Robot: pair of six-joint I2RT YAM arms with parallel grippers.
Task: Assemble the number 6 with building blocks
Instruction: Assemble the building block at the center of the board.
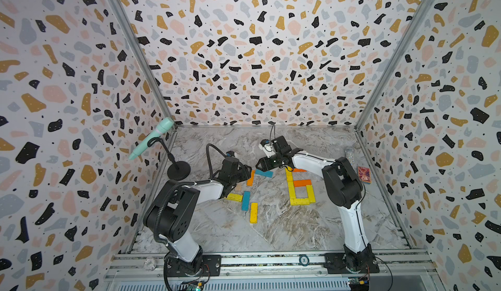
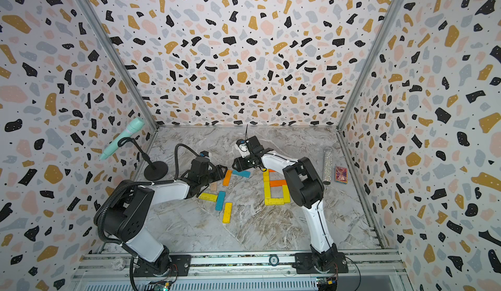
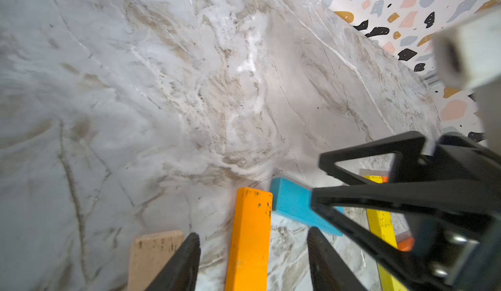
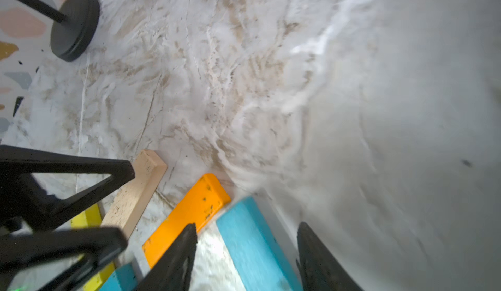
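Observation:
The number 6 (image 1: pixel 299 201) lies right of centre, made of yellow and orange planks with a square lower loop; it also shows in the other top view (image 2: pixel 276 200). Left of it lie loose building blocks: an orange plank (image 1: pixel 250 177), a teal plank (image 1: pixel 264 173), a pale wood plank (image 1: pixel 238 186), two yellow ones and another teal one (image 1: pixel 246 200). My left gripper (image 3: pixel 253 235) is open and straddles the orange plank (image 3: pixel 250 213) with gaps on both sides. My right gripper (image 4: pixel 247 226) is open over the teal plank (image 4: pixel 244 249), not touching it.
A mint microphone (image 1: pixel 153 138) on a black stand with a round base (image 1: pixel 178 169) stands at the back left. A glitter tube (image 2: pixel 328 167) and a red patterned box (image 2: pixel 341 174) lie by the right wall. The two grippers are close together, tip to tip.

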